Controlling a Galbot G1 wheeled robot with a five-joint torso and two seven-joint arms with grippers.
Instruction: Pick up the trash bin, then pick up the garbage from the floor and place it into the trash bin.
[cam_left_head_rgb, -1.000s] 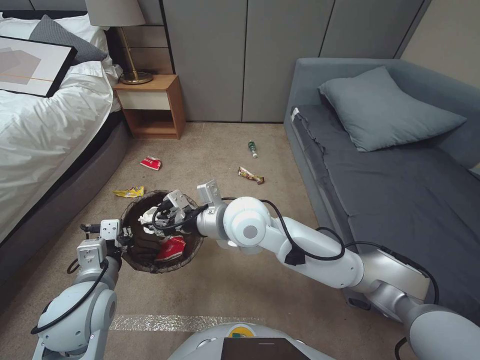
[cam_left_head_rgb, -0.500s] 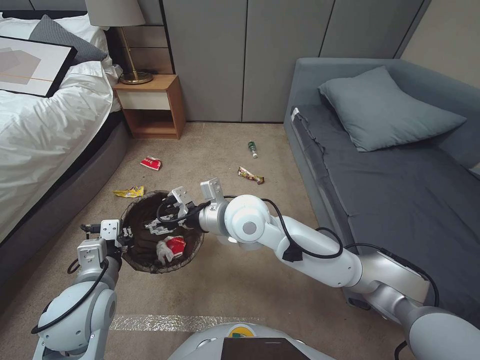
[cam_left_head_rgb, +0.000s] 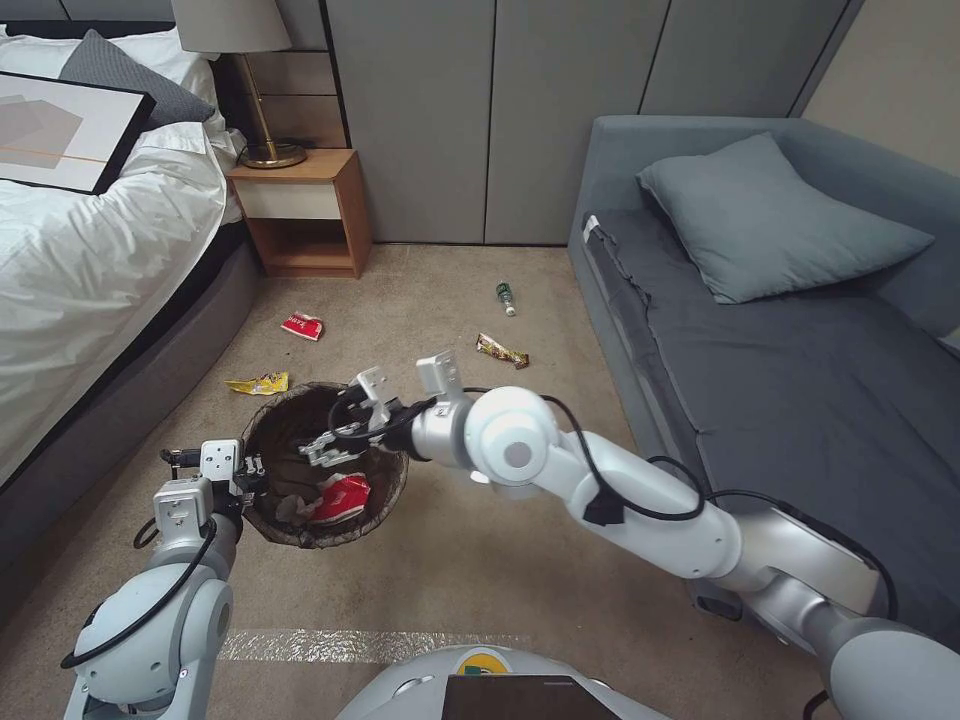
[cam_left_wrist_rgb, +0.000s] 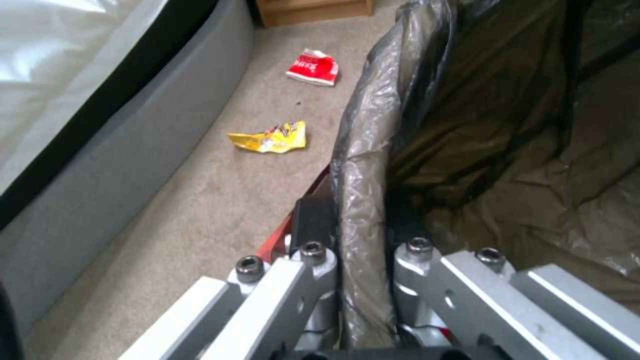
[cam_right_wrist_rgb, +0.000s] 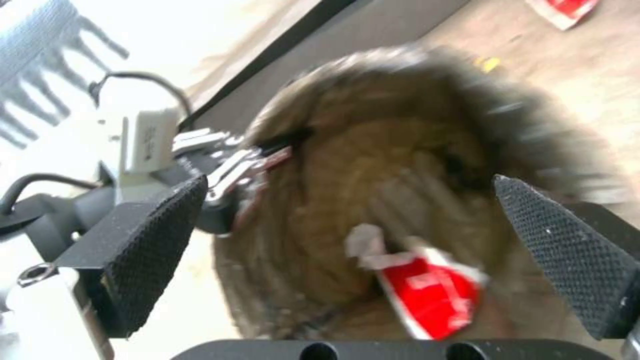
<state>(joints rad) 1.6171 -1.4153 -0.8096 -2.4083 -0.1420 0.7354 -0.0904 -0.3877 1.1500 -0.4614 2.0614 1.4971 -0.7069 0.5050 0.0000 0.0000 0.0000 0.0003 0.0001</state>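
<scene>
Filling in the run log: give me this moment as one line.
left hand: shut on trash bin rim | right hand: open over bin | in bin: red wrapper | floor: yellow wrapper, bottle

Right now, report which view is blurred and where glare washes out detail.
Right wrist view: trash bin and red wrapper inside it smeared by blur, white glare at one corner. Left wrist view: soft, bag sheen. Head view: sharp, evenly lit, bed bright.
</scene>
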